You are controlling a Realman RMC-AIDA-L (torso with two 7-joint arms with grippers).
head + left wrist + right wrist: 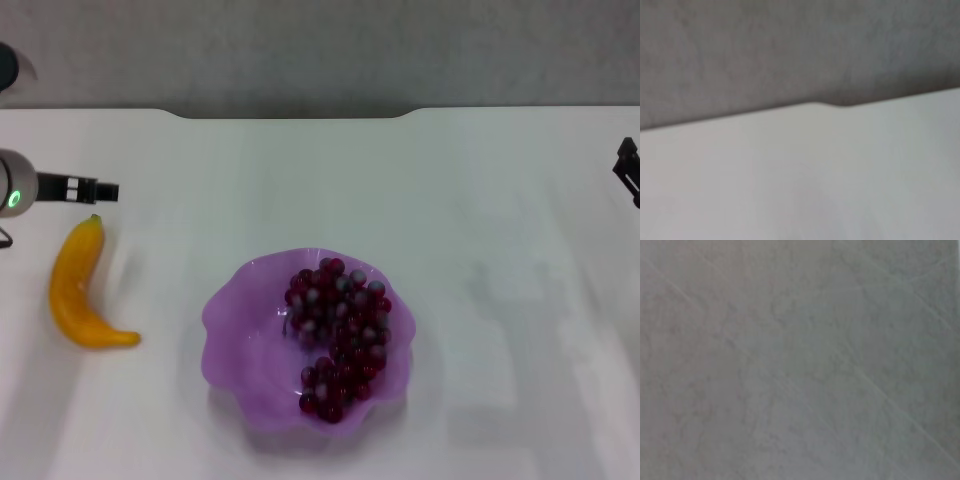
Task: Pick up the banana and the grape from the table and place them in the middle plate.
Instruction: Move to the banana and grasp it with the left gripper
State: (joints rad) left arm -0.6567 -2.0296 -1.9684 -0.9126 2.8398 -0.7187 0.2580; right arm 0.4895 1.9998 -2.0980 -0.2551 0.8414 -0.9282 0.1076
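While the grape (338, 338) bunch already lies inside the middle plate (232, 325), filling its right half from about twelve o'clock down to six, the banana (78, 290) remains out on the table (480, 200), well apart from the plate at its nine o'clock. So the banana looks to be the piece left to move.

What the next grasp turns on is how the banana lies from the left gripper (100, 190). The gripper sits at the table's left edge, and the banana's green stem tip is just beside it, at roughly its six o'clock. From that tip the fruit's long axis runs toward six o'clock, then curves off toward four o'clock at its far end. The gripper points toward three o'clock, so by my reading it would need to come down and turn across the fruit's middle. Whether its jaws are released or clenched, I cannot tell; nothing is held between them.

The left arm is far nearer. The right gripper (628, 170) shows only at the far right edge, at the plate's two o'clock, and its jaw state cannot be told either.

Nothing stands between banana and plate; only the wavy rim must be cleared.
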